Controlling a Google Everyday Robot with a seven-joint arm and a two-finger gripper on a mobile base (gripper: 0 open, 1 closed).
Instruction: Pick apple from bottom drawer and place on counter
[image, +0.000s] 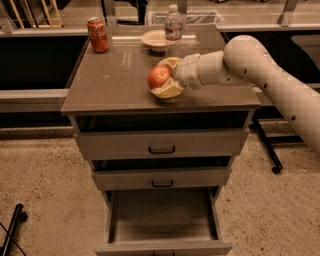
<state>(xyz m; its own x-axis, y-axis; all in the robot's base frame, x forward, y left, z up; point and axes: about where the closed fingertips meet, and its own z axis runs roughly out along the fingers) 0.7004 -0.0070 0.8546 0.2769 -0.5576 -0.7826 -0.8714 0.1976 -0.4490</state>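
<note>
Gripper sits over the right-centre of the counter, at the end of a white arm that reaches in from the right. Its two tan fingers are spread wide around the apple, one on the far side and one on the near side. The near finger lies low against the counter top. Whether the apple itself touches the surface cannot be told. Apple is red-orange, with its paler side turned toward the gripper.

At the far left corner of the counter stands a red soda can, upright. Far centre holds a pale bowl, and a clear water bottle stands just right of it, well apart from the can.

Below, two shallow drawers with black handles. The bottom drawer is pulled out toward the near side, with its grey floor showing.
</note>
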